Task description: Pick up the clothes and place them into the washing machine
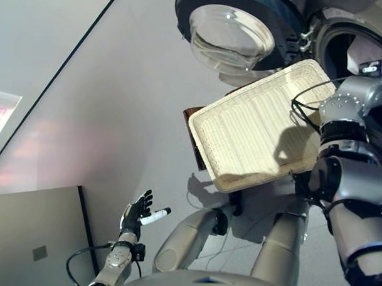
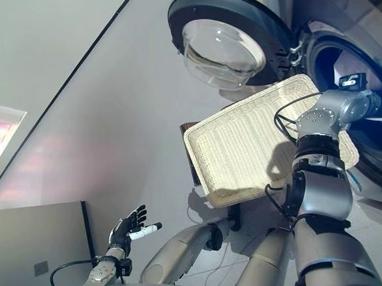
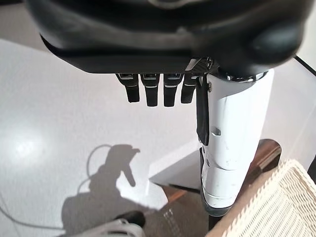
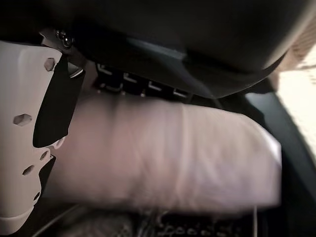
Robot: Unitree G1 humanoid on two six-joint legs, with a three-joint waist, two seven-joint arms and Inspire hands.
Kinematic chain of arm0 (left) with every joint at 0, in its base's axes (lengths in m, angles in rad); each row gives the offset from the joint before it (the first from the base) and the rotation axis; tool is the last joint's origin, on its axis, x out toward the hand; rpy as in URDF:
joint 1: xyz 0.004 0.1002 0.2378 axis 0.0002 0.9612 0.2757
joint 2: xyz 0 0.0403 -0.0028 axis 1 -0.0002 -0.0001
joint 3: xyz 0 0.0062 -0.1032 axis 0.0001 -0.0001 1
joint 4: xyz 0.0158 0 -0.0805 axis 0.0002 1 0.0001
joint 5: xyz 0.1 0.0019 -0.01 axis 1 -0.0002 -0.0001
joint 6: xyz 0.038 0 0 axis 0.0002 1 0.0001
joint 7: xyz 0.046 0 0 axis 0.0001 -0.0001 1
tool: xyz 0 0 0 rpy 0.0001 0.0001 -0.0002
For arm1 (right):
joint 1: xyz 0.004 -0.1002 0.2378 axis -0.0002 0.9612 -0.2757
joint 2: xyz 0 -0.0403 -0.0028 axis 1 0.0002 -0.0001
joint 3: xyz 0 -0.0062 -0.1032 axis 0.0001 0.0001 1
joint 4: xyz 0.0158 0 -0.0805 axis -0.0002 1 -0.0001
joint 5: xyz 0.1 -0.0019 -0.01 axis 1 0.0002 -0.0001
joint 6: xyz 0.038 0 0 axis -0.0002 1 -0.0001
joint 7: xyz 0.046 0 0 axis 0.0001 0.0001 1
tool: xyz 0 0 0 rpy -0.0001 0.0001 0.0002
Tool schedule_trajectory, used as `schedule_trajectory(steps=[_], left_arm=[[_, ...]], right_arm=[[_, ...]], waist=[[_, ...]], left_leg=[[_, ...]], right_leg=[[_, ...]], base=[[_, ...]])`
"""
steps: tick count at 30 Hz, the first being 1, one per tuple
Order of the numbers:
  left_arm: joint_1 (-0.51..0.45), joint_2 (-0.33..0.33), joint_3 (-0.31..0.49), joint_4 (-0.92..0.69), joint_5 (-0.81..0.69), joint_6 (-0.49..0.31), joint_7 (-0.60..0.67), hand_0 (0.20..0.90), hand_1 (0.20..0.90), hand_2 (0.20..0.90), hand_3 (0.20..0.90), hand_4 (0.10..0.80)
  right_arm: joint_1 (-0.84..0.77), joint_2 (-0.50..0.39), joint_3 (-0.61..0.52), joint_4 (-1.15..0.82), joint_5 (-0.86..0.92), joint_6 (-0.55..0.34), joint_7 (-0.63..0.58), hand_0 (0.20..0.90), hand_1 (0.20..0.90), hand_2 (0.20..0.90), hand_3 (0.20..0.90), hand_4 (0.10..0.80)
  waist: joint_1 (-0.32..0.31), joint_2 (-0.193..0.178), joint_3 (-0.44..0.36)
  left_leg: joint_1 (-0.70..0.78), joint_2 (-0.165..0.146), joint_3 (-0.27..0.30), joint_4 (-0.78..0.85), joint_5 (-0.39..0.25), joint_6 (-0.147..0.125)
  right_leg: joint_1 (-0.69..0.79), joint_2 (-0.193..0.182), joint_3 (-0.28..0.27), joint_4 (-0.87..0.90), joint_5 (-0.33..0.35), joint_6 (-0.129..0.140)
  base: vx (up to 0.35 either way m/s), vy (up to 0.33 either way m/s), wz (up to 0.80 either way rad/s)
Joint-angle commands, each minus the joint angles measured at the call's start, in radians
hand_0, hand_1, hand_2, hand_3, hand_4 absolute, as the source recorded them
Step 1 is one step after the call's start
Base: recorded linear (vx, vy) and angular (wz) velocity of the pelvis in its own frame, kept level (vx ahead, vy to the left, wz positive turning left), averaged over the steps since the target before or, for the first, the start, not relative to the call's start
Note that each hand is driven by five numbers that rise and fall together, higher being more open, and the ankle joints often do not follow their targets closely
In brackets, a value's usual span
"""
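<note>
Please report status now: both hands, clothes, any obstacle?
Left hand open, idle. Right hand on pale cloth, grip unclear. Wicker basket empty; washer door open.

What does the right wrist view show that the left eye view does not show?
Only the right wrist view shows the right hand itself, with a pale pinkish cloth lying just past it, seemingly at the dark washing machine opening; whether the fingers grip the cloth cannot be told. Of these two views, only the left eye view shows the open washer door, the empty wicker basket on its brown stool, and the left hand, open and idle low over the floor. Both views share the dark washing machine opening and an edge of the wicker basket.
</note>
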Motion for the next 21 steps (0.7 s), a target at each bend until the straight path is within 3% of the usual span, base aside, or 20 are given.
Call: schedule_trajectory(steps=[1,14,18,21], left_arm=[[0.023,0.029,0.054,-0.008,-0.041,-0.038,0.008,0.900,0.900,0.900,0.900,0.800],[0.033,0.020,0.058,0.019,-0.031,-0.032,0.007,0.900,0.900,0.900,0.900,0.800],[0.031,0.015,0.066,0.028,-0.031,-0.029,0.006,0.900,0.900,0.900,0.900,0.800],[0.033,0.020,0.076,0.035,-0.017,-0.021,0.009,0.900,0.900,0.900,0.900,0.800]], right_arm=[[-0.054,-0.088,0.121,-0.043,-0.072,-0.059,0.069,0.900,0.900,0.900,0.900,0.800],[0.003,-0.034,0.119,0.010,-0.059,-0.036,0.101,0.900,0.900,0.900,0.900,0.800],[0.012,-0.025,0.140,0.066,-0.065,0.000,0.115,0.900,0.900,0.900,0.900,0.800],[0.009,-0.043,0.199,0.192,-0.106,0.089,0.129,0.900,0.900,0.900,0.900,0.800]], waist=[[0.013,0.055,-0.031],[0.013,0.065,-0.054],[0.013,0.057,-0.055],[0.011,0.047,-0.053]], left_leg=[[-0.090,0.044,-0.097,0.005,0.024,-0.098],[-0.066,0.047,-0.106,-0.025,0.038,-0.107],[-0.063,0.048,-0.106,-0.026,0.039,-0.109],[-0.061,0.052,-0.107,-0.023,0.042,-0.112]], right_leg=[[0.018,0.083,-0.077,0.151,-0.186,-0.113],[0.042,0.089,-0.092,0.147,-0.194,-0.119],[0.050,0.090,-0.095,0.144,-0.194,-0.121],[0.054,0.092,-0.099,0.146,-0.191,-0.125]], base=[[0.000,0.000,0.00],[-0.001,0.001,0.00],[-0.012,0.005,0.06],[-0.004,0.001,0.01]])
